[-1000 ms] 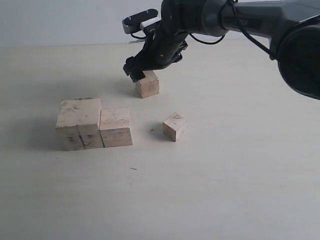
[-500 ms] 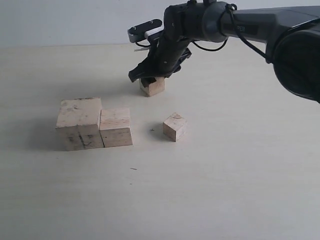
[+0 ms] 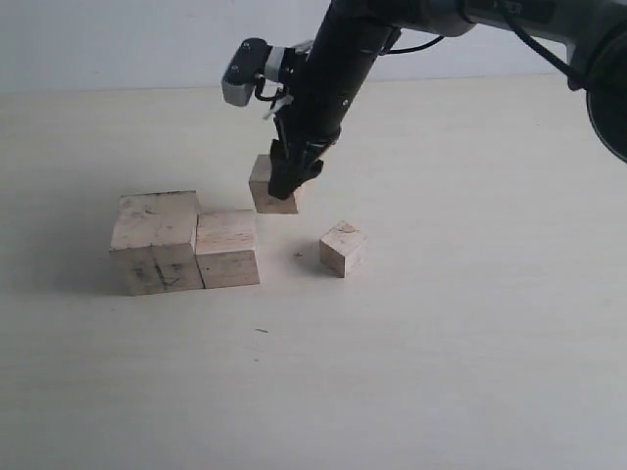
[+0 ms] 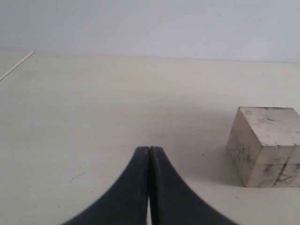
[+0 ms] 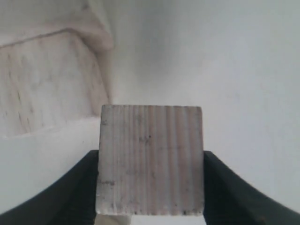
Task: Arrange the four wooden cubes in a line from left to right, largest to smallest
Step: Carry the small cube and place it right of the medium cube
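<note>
The right arm (image 3: 343,49) angles steeply down, the right gripper (image 3: 286,181) pointing downward with jaws clamped on a cube (image 5: 150,159), while the left gripper (image 4: 149,152) has its jaws pressed together.

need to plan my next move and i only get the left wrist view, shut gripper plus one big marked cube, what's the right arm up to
Observer: The right gripper is shut on a smaller cube, seemingly just off the table.
Operator: anything next to the one i see
Observer: Yes, the second-largest cube touches the largest cube, on its right in the exterior view.
Operator: and the fourth
Observer: The last cube stands alone, further right, apart from the pair.
</note>
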Robot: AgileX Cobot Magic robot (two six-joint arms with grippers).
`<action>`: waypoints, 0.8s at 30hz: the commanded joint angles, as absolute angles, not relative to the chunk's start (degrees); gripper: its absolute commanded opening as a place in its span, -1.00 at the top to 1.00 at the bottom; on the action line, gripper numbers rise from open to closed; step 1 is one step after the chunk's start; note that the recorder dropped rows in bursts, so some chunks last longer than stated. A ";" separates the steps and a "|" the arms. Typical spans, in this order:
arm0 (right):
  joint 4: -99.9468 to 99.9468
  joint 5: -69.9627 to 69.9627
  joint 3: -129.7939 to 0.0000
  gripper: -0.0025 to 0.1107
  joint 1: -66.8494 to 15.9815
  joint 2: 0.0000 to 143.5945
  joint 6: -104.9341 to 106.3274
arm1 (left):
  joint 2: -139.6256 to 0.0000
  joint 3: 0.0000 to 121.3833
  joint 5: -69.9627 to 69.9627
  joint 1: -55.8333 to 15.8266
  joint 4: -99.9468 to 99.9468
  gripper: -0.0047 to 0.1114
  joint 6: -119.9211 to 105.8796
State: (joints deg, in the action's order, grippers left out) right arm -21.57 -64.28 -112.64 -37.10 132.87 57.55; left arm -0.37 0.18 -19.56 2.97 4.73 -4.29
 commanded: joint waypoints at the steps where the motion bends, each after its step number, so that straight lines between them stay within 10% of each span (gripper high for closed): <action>1: -20.49 -67.37 -112.95 0.96 -36.34 132.81 57.53 | 0.00 0.00 -18.82 2.73 5.03 0.92 -4.26; 24: -28.78 -67.66 -97.89 0.96 -36.31 128.05 65.80 | 0.00 0.00 -18.82 2.73 5.03 0.92 -4.26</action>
